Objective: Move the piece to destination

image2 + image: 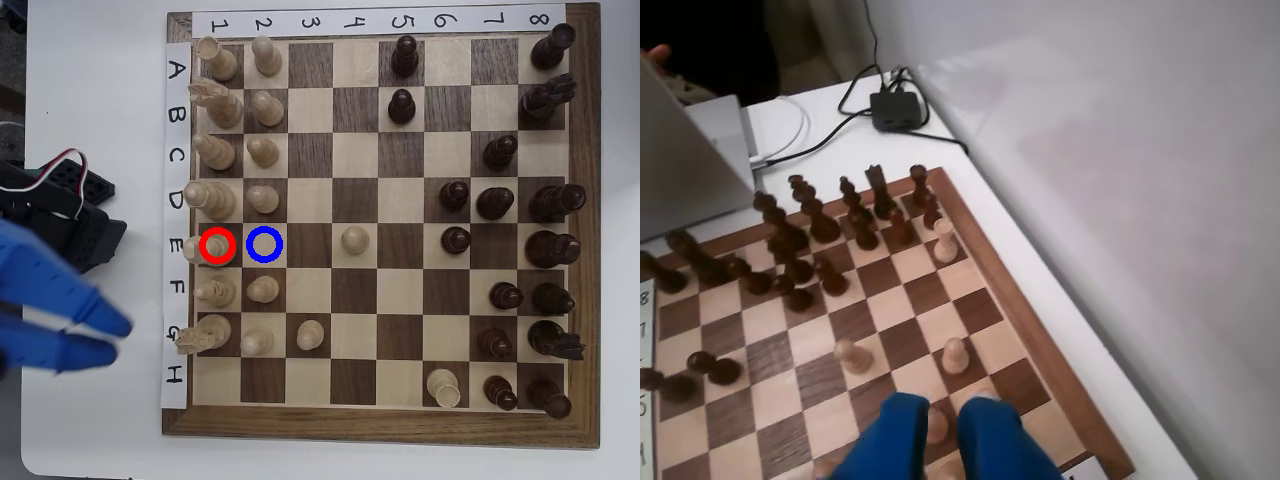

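- Across the table, the chessboard [380, 425] fills most of the overhead view. Pale pieces stand in the two files on its left and dark ones crowd the right.
- Off the board's left edge, the gripper [118, 339] hovers over bare table. Its blue fingers [85, 312] are spread with a clear gap and hold nothing. In the wrist view a pale shape shows through that gap, but we cannot tell which piece it is.
- On the dark square under the red ring, in the outermost file, the piece [213, 246] stands upright. Tall pale neighbours [207, 197] flank it on either side in that file.
- Right beside it, one file inward, the destination [265, 244] is a light square under the blue ring. It looks empty and lies between two pale pawns [262, 290].
- We judge the piece to be light, rigid turned wood with a smooth, rather slippery finish. It should not break easily, though it may topple if nudged at the top.
- We would grip it on the narrow stem below the knobbed head, above the broad base, closing along the rank. That way the fingers should slip past the neighbours without knocking them.
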